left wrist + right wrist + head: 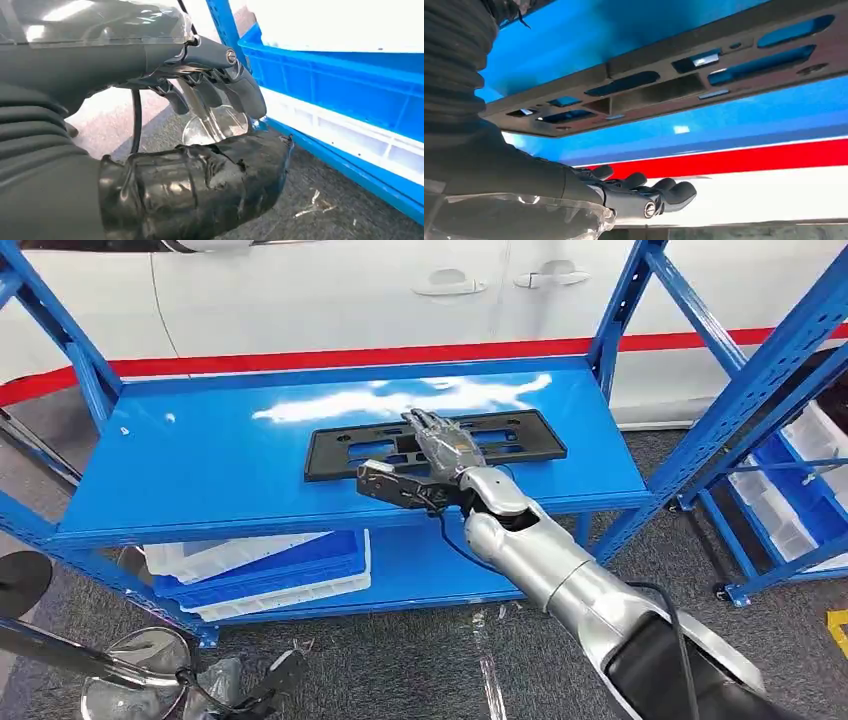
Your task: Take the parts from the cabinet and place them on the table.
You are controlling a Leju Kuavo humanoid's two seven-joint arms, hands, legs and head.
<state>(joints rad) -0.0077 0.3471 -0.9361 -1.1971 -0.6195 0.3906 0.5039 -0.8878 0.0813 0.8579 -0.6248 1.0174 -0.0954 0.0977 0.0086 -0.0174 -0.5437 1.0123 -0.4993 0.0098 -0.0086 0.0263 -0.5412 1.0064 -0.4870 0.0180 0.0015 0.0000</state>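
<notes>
A flat black plastic frame (436,443) lies on the top shelf (200,470) of the blue rack, toward its front edge; the right hand (440,445) reaches over the frame's middle, fingers (659,187) stretched out and apart, holding nothing; the left hand (215,95) hangs low beside stacked blue and white bins (345,95), fingers loosely spread, empty.

Blue metal shelving (200,470) on grey carpet (400,660) — white car (300,300) behind

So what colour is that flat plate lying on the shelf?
The plate is black, on the bright blue shelf. It shows best in the head view.
</notes>
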